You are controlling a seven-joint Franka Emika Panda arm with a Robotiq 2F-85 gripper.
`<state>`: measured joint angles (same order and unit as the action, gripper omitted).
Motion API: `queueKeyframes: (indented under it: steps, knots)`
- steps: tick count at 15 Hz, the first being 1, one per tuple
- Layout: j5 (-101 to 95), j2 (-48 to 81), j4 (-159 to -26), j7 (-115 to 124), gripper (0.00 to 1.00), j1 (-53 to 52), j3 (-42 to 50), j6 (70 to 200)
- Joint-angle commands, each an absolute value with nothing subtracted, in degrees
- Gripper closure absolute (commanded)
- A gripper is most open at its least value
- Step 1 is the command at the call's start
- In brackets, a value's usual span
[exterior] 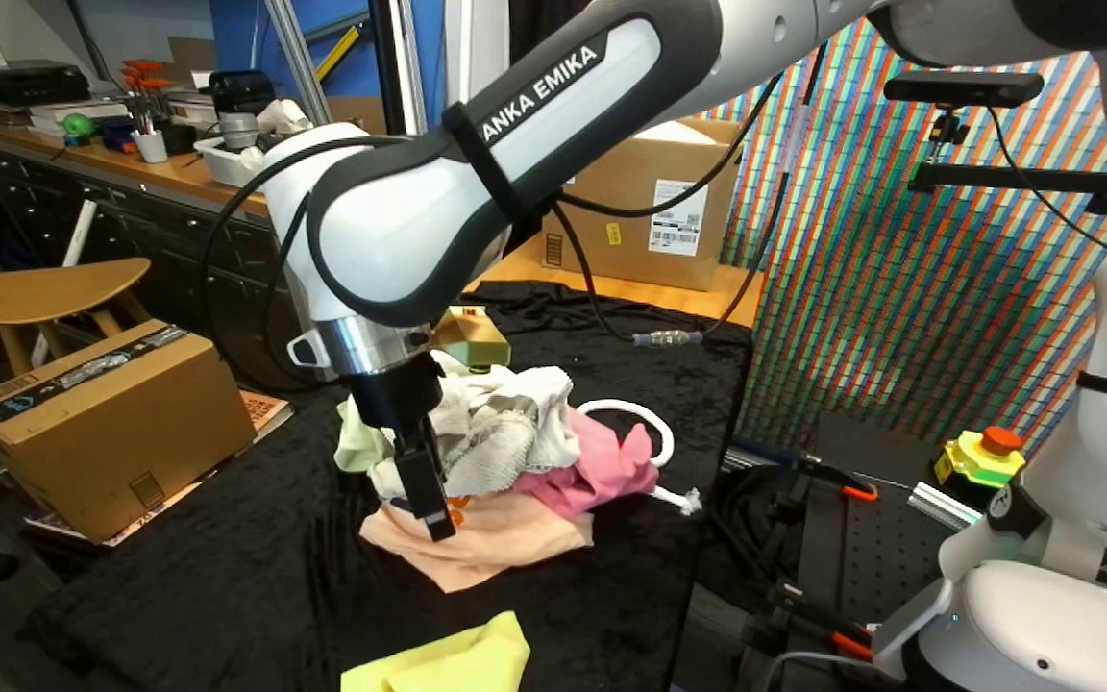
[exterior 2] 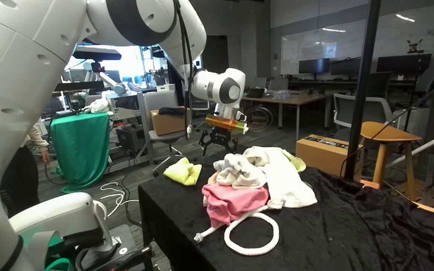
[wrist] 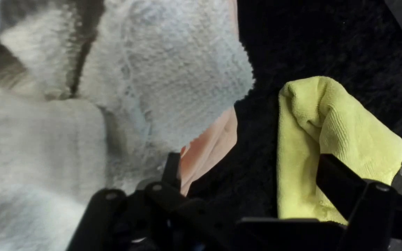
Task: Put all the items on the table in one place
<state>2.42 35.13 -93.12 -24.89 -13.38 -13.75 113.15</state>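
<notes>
A yellow cloth (exterior: 448,658) lies apart from a pile of cloths; it also shows in an exterior view (exterior 2: 183,171) and in the wrist view (wrist: 365,129). The pile has white and grey cloths (exterior 2: 283,177) on top, a pink cloth (exterior 2: 236,201), a peach cloth (exterior: 491,543) and a pale green cloth (exterior: 359,442) at its edge. A white rope (exterior 2: 252,251) with a loop lies against the pink cloth. My gripper (exterior 2: 220,147) is open and empty above the table. In the wrist view its fingers (wrist: 250,162) appear over the grey cloth and the yellow cloth.
The table wears a black cloth (exterior 2: 345,226). A cardboard box (exterior: 131,423) stands beside it, with a wooden stool (exterior: 44,291) behind. A larger box (exterior: 630,211) stands at the far end. An emergency stop button (exterior: 981,457) sits near the robot base.
</notes>
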Motion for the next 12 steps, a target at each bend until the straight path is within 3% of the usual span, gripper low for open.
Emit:
queueKeyframes:
  steps: [1, 7, 12]
  knots:
    - [3.31, 31.75, -99.18, -23.83, 0.00, -13.07, -15.83, 116.42]
    - [1.52, 32.79, -103.60, -16.40, 0.00, -16.41, -16.31, 126.82]
    - [2.37, 34.37, -103.38, -13.70, 0.00, -17.67, -17.02, 126.07]
